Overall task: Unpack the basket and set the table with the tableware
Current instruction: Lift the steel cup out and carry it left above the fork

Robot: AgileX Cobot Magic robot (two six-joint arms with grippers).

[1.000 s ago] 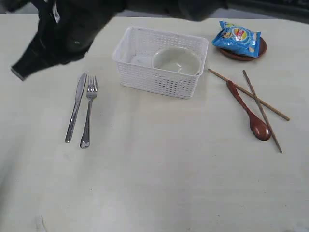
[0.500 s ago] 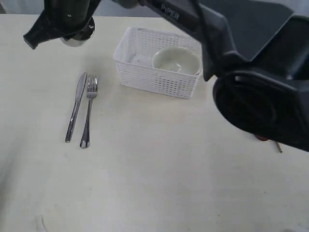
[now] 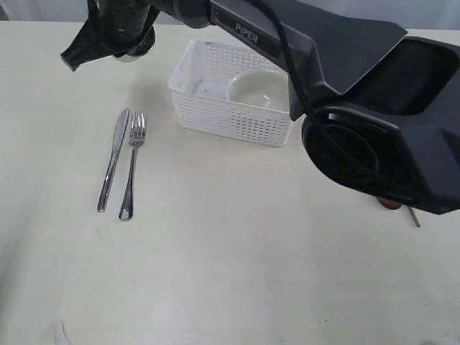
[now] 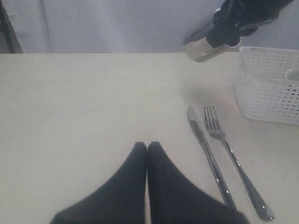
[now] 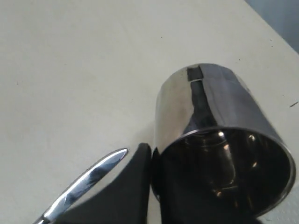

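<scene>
Pale cream desk (image 3: 230,273) with faint grain, evenly lit, bare across its whole near half. Behind it, in the left wrist view, only a plain grey-white backdrop (image 4: 117,23).

Roughly midway through the unpacking, judging by the layout. Already set out left of the basket (image 3: 233,108): knife (image 3: 113,159) and fork (image 3: 131,165), side by side and parallel, just apart, handles toward the near edge. In transit: the steel cup (image 3: 133,52), clenched in the right hand (image 3: 126,43), which reaches across from the right side. Held tilted and clear of the desk, beyond the tips of knife and fork and left of the basket, with a soft shadow beneath it. Seen up close from the right wrist: one dark finger (image 5: 138,172) pressed against the cup's outer wall, open mouth toward the camera.

Not yet out: the white bowl (image 3: 255,86), sitting inside the basket at its right end. Nothing else visible in there.

Off to the right, mostly hidden under the bulk of the right arm (image 3: 374,122): a reddish tip (image 3: 390,205) and a thin stick end (image 3: 414,217), probably spoon and chopstick.

Left hand (image 4: 147,145) idle well above the desk, fingers pressed together, grasping nothing.

Left to do, then: cup set down, bowl lifted out and placed.
</scene>
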